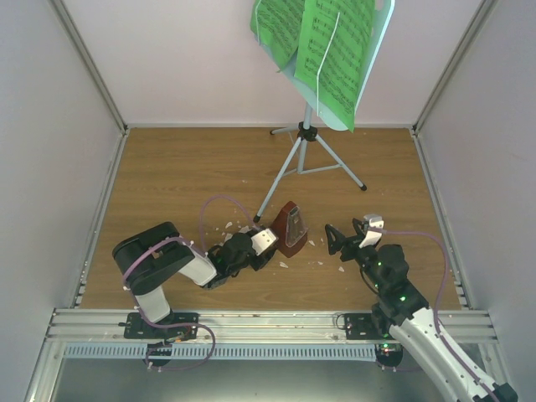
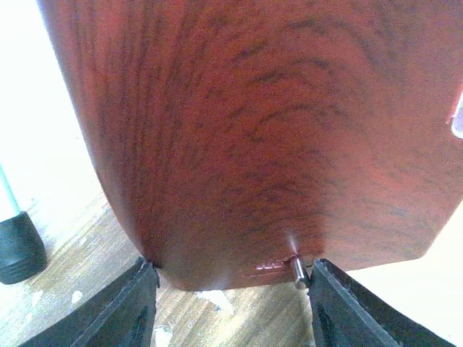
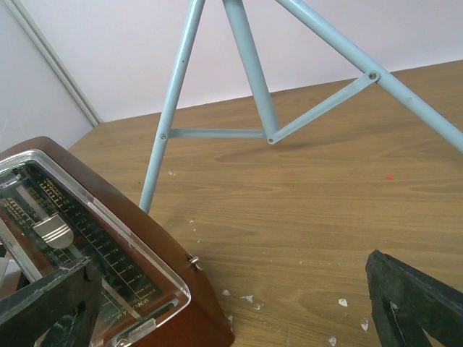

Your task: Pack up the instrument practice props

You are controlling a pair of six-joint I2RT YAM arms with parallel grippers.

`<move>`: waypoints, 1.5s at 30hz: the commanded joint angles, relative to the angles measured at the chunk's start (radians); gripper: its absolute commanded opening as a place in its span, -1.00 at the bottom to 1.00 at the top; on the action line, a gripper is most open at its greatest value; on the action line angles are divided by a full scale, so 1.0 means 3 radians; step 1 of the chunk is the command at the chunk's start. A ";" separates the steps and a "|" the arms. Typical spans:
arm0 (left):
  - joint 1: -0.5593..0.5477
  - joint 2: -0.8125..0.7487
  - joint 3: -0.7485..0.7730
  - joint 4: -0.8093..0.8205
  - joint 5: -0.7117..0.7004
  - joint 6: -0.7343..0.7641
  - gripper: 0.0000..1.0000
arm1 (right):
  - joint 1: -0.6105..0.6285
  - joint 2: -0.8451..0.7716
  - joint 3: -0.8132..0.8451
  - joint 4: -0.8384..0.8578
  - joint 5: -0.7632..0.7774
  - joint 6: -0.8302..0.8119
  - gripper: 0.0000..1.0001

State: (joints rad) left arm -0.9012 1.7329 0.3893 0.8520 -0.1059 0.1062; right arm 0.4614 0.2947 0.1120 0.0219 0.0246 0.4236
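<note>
**Seating the grip on the metronome**

Our left end effector [image 2: 231, 278] has its jaws apart at the lower edge of the metronome [image 2: 246, 144]. One tip sits against a rounded corner and the other just beside a small metal pin [image 2: 297, 270]. We cannot tell whether they pinch it or merely touch it. The metronome stands upright near the middle of the surface [image 1: 184, 167], with this end effector at its 8 o'clock in the overhead view.

We judge the jaws should reach deeper, so that they bear on the wooden flanks rather than on a corner. They should grip low and clear of the pin. A pinch on the sloping sides could squeeze the pyramid out or tip it.

Our right end effector [image 1: 356, 234], at the metronome's 4 o'clock, is spread wide and holds nothing.

Farther out, the music stand [image 1: 307, 126] rises at 12 o'clock, carrying the green sheet-music pages [image 1: 327, 42]. One leg's black foot [image 2: 18, 247] lands at the metronome's 10 o'clock, near our left end effector. We would therefore lift straight up or draw toward 6 o'clock. White crumbs [image 1: 314, 262] lie scattered around the metronome.
</note>
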 commanded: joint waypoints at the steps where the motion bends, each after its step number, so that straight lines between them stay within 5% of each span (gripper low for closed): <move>1: 0.0003 0.0057 0.0052 0.0197 0.0059 0.0049 0.15 | -0.0026 -0.0040 -0.0036 0.0008 0.0016 0.0004 0.99; 8: 0.0003 0.0066 0.0057 0.0202 0.0089 0.0045 0.10 | -0.0022 -0.0036 -0.0040 0.0022 -0.0053 -0.0034 0.99; 18: 0.0003 0.0079 0.0062 0.0192 0.0100 0.0042 0.06 | -0.0007 0.0192 -0.0039 0.0435 -0.0931 -0.0300 0.99; 30: 0.0077 -0.0075 -0.0039 0.0164 0.0086 -0.0101 0.71 | 0.0482 0.1548 0.0827 0.0840 -0.0797 -0.0873 0.99; 35: 0.0117 -0.0239 -0.0100 0.0111 0.0113 -0.0119 0.83 | 0.0593 0.2083 0.1078 0.1061 -0.0807 -0.1018 0.99; 39: 0.0150 -0.0232 -0.0096 0.0130 0.0125 -0.0105 0.83 | 0.0592 0.2411 0.1212 0.1177 -0.0875 -0.1091 0.63; 45: 0.0156 -0.0193 -0.0093 0.0161 0.0167 -0.0101 0.82 | 0.0594 0.2758 0.1358 0.1203 -0.0967 -0.1221 0.41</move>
State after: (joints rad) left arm -0.8616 1.6772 0.3698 0.8421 -0.0677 0.0788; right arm 0.6350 1.0786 0.4728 0.3408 -0.2413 0.1020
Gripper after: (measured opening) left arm 0.912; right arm 0.719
